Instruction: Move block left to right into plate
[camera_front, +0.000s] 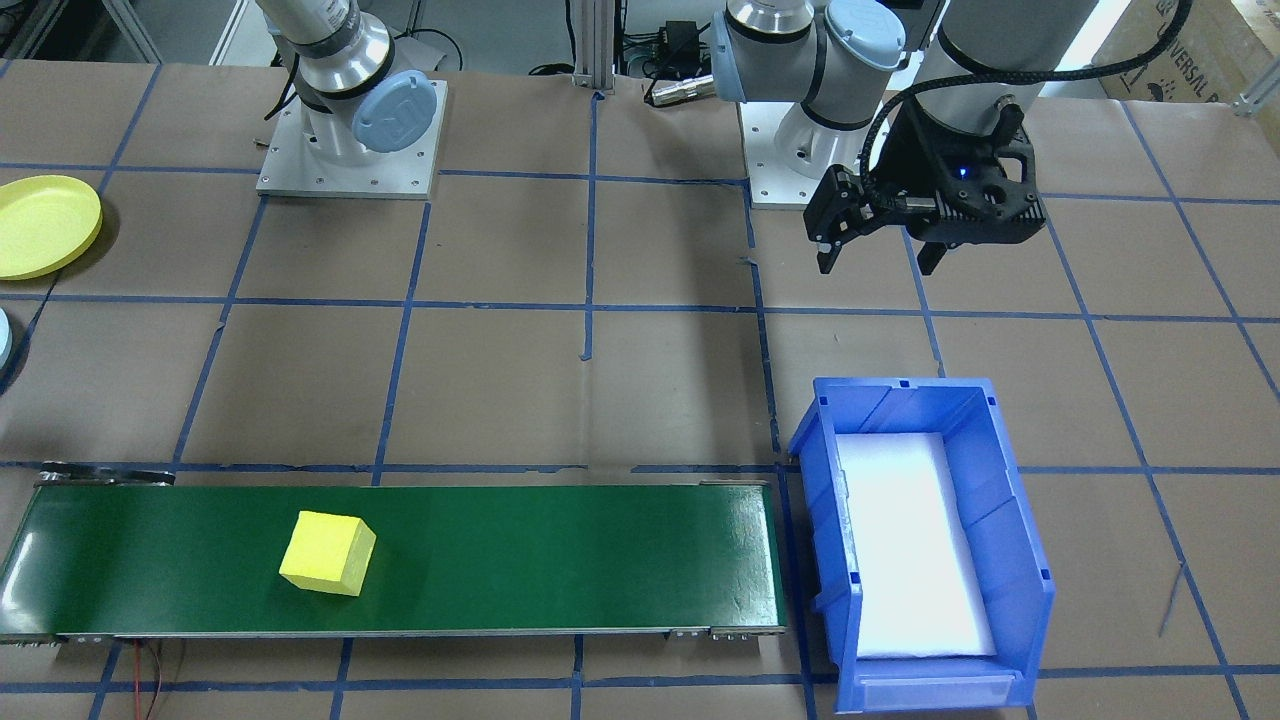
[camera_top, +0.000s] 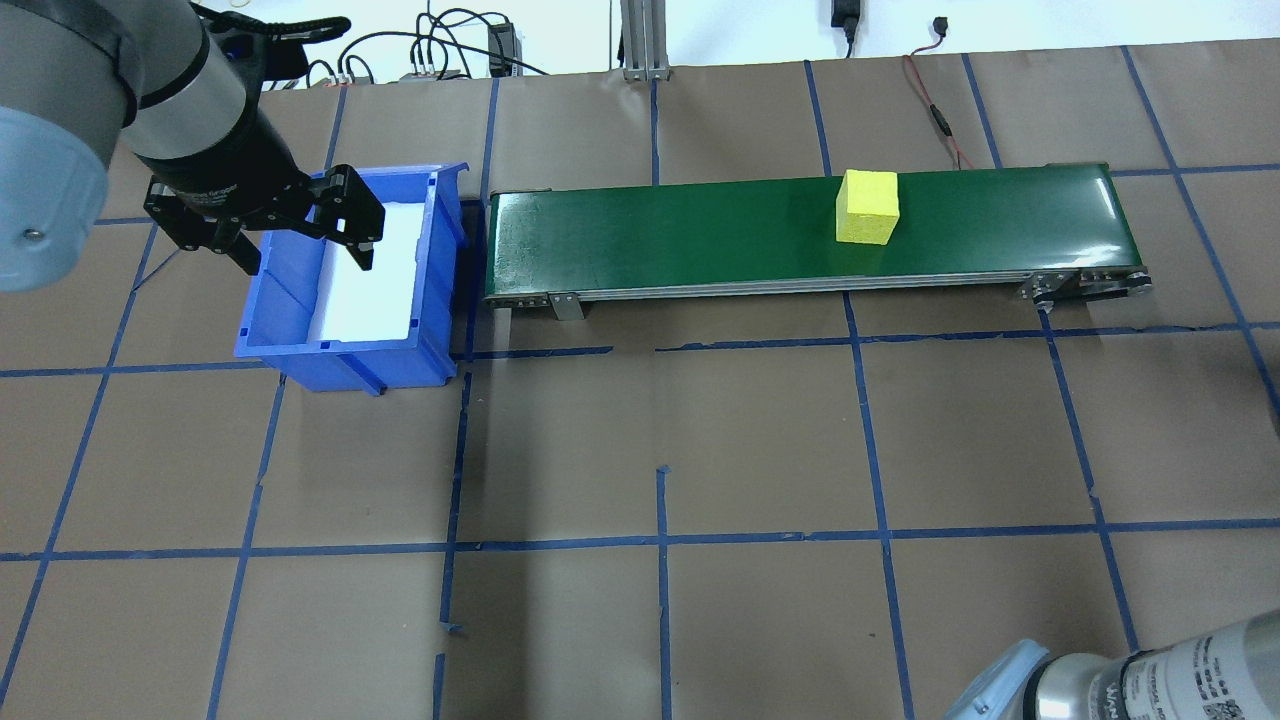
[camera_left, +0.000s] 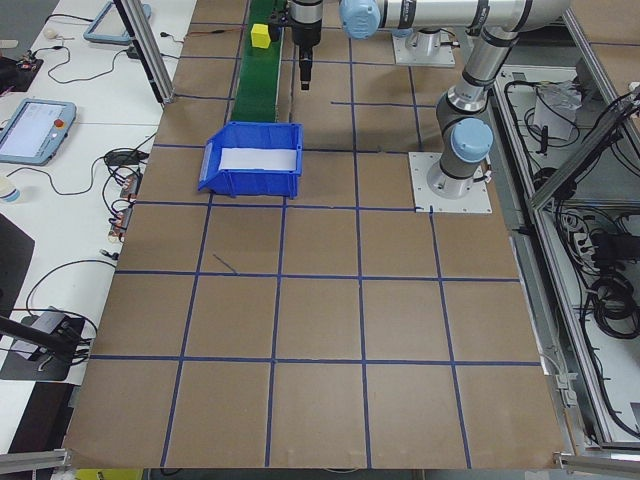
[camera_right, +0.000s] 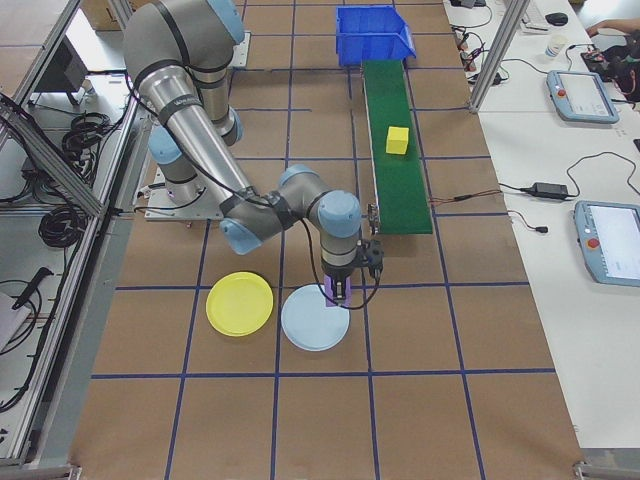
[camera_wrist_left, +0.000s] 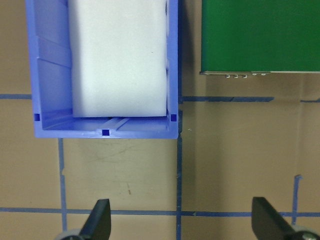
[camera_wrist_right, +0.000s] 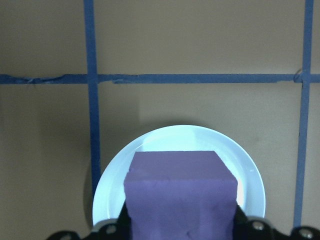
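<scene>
A purple block is between the fingers of my right gripper, which is shut on it. It hangs over a pale blue plate; whether it touches the plate I cannot tell. A yellow block rests on the green conveyor belt. My left gripper is open and holds nothing, hovering over the table on the robot's side of the blue bin.
The blue bin with a white foam liner stands at the belt's end. A yellow plate lies beside the pale blue one. Blue tape lines cross the brown table cover.
</scene>
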